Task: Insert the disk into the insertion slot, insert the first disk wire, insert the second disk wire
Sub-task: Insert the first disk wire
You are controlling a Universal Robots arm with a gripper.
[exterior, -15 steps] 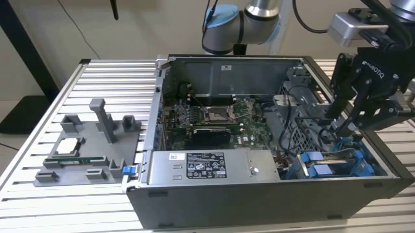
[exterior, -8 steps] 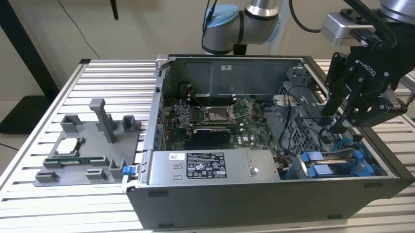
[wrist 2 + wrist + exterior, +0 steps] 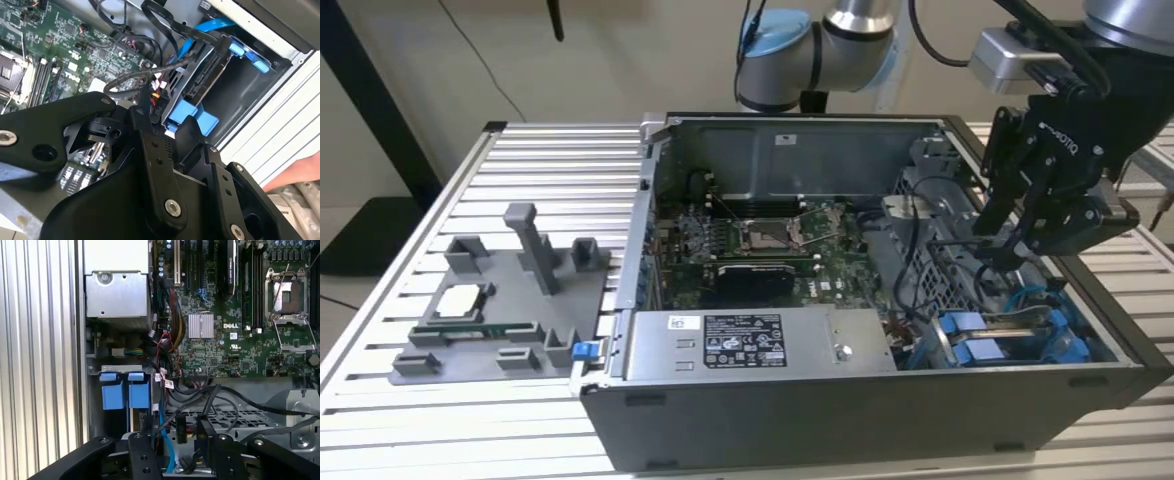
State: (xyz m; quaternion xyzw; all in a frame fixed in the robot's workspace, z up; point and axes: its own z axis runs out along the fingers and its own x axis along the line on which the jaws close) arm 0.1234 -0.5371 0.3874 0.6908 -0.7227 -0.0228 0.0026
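The end effector (image 3: 1001, 258) hangs low inside the open computer case (image 3: 854, 425), at the exterior view's right, over the drive bay. In both wrist views its black fingers (image 3: 142, 447) are spread, with a clear gap between them. A small black connector (image 3: 180, 429) on a bundle of dark wires lies in that gap; whether a finger touches it cannot be told.

Just beyond the fingertips, the disk (image 3: 186, 114) sits in the insertion slot (image 3: 1067, 338), its bright blue carrier tabs facing out. A blue cable (image 3: 210, 25) runs down to it among black wires.

Further into the case lie the green motherboard (image 3: 761, 240) and, along the near wall, the labelled grey power-supply box (image 3: 747, 345).

The case stands on a tabletop (image 3: 400, 430) of ribbed aluminium slats. Beside it, at the exterior view's left, a grey tray of fixtures (image 3: 507, 300) holds small parts. Behind is a plain cream wall (image 3: 454, 60), with a dark post (image 3: 374, 110) on a black foot on the floor.
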